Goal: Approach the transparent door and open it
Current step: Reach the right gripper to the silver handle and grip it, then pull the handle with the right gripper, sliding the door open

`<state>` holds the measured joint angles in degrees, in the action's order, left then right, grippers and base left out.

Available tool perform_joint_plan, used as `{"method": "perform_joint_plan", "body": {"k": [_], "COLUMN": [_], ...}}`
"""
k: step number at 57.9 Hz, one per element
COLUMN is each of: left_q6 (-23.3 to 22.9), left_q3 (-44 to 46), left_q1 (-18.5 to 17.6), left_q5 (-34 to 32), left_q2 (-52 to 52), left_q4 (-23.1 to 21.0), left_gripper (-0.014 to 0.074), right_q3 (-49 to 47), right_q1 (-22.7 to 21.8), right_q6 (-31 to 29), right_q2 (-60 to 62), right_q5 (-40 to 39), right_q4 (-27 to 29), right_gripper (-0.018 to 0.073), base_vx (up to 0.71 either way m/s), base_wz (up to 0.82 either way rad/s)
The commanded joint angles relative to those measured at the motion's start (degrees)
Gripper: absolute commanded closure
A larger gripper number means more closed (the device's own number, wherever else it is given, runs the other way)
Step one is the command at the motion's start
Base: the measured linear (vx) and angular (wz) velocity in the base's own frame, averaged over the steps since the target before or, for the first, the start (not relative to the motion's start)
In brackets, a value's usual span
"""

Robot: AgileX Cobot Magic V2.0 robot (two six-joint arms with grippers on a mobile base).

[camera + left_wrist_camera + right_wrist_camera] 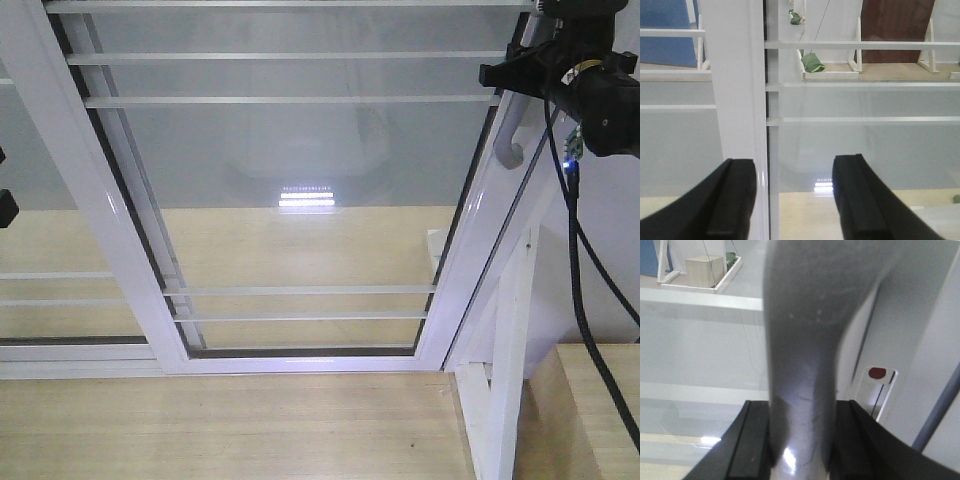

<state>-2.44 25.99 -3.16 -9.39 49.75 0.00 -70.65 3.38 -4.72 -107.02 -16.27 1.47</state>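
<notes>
The transparent door (pixel 300 180) fills the front view: clear glass in a white frame with thin white bars. Its curved grey-white handle (pixel 513 140) sits on the right stile (pixel 470 260). My right gripper (pixel 525 60) is at the top of that handle. In the right wrist view the gripper (pixel 800 440) is shut on the grey handle (pixel 805 340), both black pads pressed against its sides. My left gripper (pixel 795 200) is open and holds nothing. It faces the glass, with a white upright of the frame (pixel 735 100) just ahead of its left finger (pixel 732 200).
A second white-framed glass panel (pixel 60 230) overlaps on the left. A white wooden stand (pixel 505 330) and light wood boards (pixel 590 400) are at the right. A black cable (pixel 580 290) hangs from the right arm. Beyond the glass: a tray with green items (pixel 812 62), a wooden box (pixel 704 270).
</notes>
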Motion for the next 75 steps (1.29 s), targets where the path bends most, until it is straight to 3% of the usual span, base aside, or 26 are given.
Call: {"method": "perform_joint_plan", "body": {"k": [1, 75], "left_q6": [0.03, 0.03], "left_q3": [1.97, 1.97], "left_q1": [0.10, 0.10], "left_q5": [-4.61, -4.61], "left_q2": [-0.48, -0.48], "left_q4": [-0.35, -0.30], "left_gripper": [0.0125, 0.0125], "right_q3": [-2.16, -2.17], "right_q1": [3.26, 20.21], "right_q6": [-0.17, 2.75], "right_q2": [2.83, -1.19], "right_q5": [-6.28, -13.69], "right_q4": [-3.38, -2.84], "right_gripper": [0.0266, 0.0264], "base_vx": [0.00, 0.00], "base_wz": [0.00, 0.00]}}
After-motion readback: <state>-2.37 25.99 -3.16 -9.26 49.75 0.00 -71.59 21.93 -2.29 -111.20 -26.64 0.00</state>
